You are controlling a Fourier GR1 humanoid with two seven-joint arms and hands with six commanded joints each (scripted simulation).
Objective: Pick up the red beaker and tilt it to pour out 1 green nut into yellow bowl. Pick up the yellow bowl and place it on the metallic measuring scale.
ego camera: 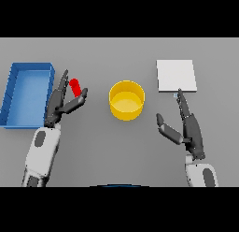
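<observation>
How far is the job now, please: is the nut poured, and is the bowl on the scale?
Nothing looks finished. The left hand is open beside the red beaker, not yet closed on it. The yellow bowl stands at mid-table; no green nut is visible inside. The metallic measuring scale carries nothing, and the right hand is open below it. Grasping, pouring and moving the bowl remain.

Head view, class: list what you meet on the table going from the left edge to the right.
Blue tray → left hand → red beaker → yellow bowl → metallic measuring scale. The right hand overlaps the scale's span, so it is left out.
</observation>
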